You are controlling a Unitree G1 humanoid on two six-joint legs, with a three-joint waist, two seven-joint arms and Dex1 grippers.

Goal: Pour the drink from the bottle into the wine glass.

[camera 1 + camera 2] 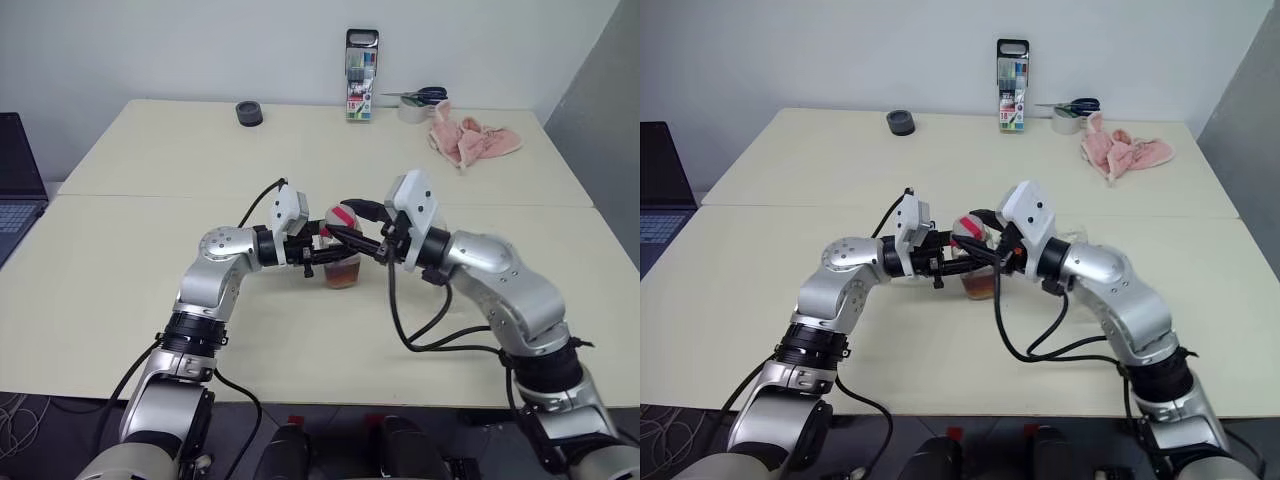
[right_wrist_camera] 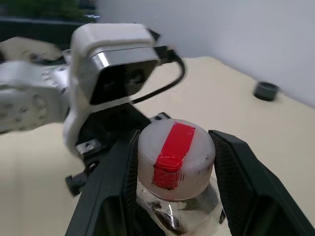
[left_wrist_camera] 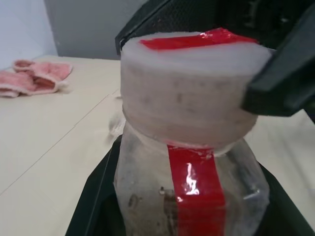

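Seemingly well inboard: bottle (image 1: 341, 250), grippers (image 1: 352, 238).

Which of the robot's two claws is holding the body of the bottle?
The left claw, clamped around the body of the bottle. The right claw instead straddles the bottle's white cap.

Clear glossy plastic bottle (image 3: 192, 196), matt white cap (image 3: 189, 88) with shiny red tape, matt cream table (image 1: 150, 290) beneath
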